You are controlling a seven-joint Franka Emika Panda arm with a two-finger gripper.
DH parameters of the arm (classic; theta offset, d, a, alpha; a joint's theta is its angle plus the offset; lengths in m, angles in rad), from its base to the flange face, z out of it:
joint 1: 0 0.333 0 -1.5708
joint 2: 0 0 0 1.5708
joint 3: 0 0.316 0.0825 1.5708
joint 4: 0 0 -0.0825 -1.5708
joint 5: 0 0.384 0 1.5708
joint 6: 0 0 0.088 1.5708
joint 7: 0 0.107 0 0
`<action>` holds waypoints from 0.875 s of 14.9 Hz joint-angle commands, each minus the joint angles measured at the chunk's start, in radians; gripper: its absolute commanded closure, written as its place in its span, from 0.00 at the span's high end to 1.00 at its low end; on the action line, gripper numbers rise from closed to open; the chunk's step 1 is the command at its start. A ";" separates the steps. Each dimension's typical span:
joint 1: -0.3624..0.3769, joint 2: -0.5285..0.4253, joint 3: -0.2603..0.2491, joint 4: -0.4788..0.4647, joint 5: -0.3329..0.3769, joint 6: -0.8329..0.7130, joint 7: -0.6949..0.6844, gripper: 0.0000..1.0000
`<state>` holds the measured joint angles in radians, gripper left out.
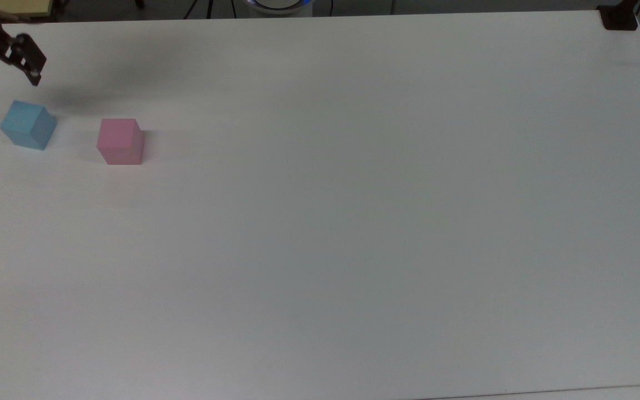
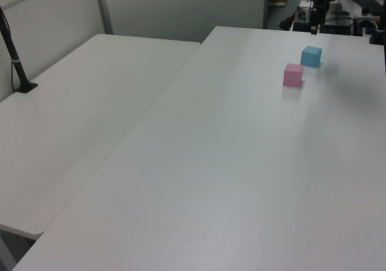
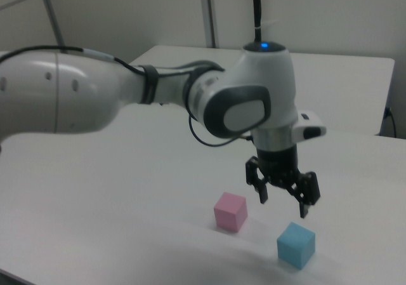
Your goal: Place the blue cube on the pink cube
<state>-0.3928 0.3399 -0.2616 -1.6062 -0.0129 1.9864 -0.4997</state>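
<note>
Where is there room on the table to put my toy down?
Nearly the whole table is bare: everything to the top view's right of the pink cube, out to the far edge. The busy corner is at the top view's upper left, where the blue cube sits near the pink one and the open gripper hangs above it.

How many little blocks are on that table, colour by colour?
Blue cube: 1
Pink cube: 1
Total: 2
</note>
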 commanded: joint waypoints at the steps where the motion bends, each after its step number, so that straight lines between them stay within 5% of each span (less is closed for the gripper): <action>1: -0.015 0.076 0.002 -0.006 0.027 0.095 0.035 1.00; 13: -0.032 0.125 0.004 -0.098 0.017 0.256 0.081 1.00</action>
<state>-0.4266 0.4884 -0.2613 -1.6529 0.0001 2.1930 -0.4224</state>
